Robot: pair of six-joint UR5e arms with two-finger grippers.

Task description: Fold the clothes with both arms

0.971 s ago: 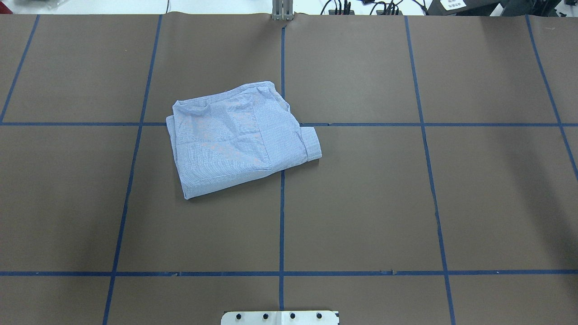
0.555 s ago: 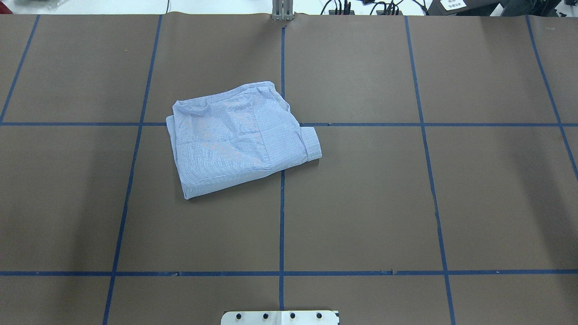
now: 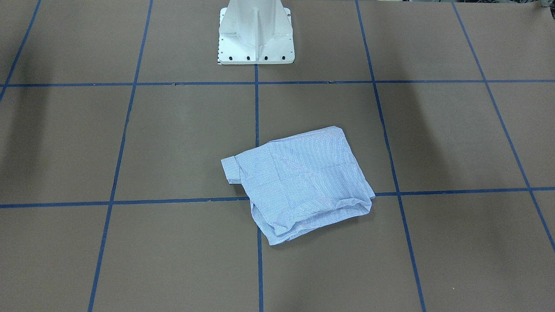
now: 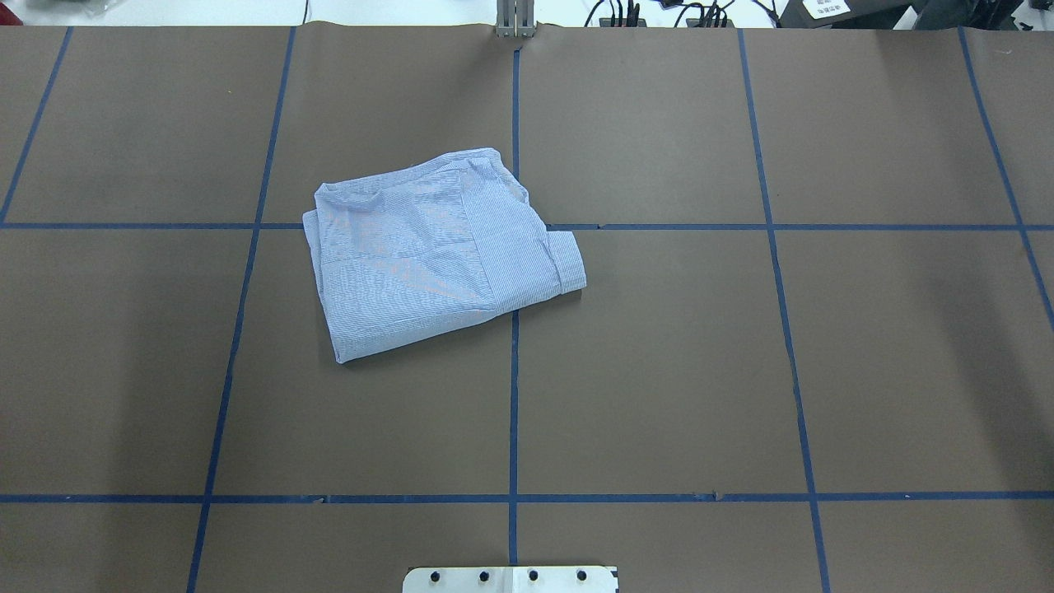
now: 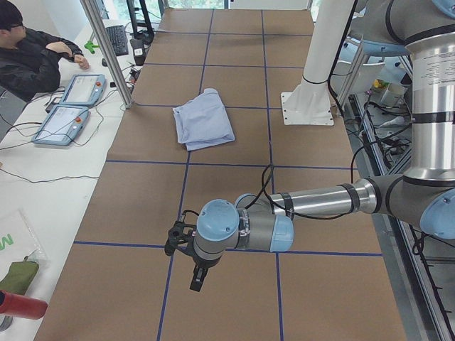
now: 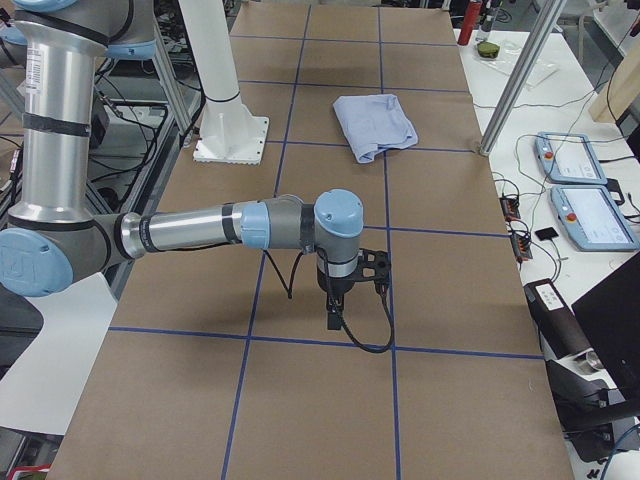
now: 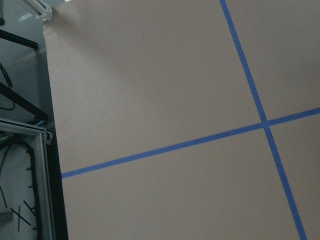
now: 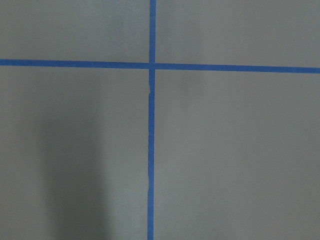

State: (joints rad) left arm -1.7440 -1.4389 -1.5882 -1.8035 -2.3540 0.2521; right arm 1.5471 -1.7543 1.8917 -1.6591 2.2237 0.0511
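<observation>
a: what sort of place is this?
b: a robotics lab. a jointed robot arm (image 6: 190, 230) reaches over a brown-papered table (image 4: 659, 371) gridded with blue tape (image 4: 513, 395). a white pedestal (image 3: 256, 34) stands at twelve o'clock in the front-facing view.
a: more?
b: teach pendants (image 5: 62, 124) and a seated operator (image 5: 28, 60) at ten o'clock from the left end; cables (image 4: 613, 12) at one o'clock overhead.

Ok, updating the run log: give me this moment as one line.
shirt: folded, flat on table | left arm: clear of shirt | right arm: clear of shirt
</observation>
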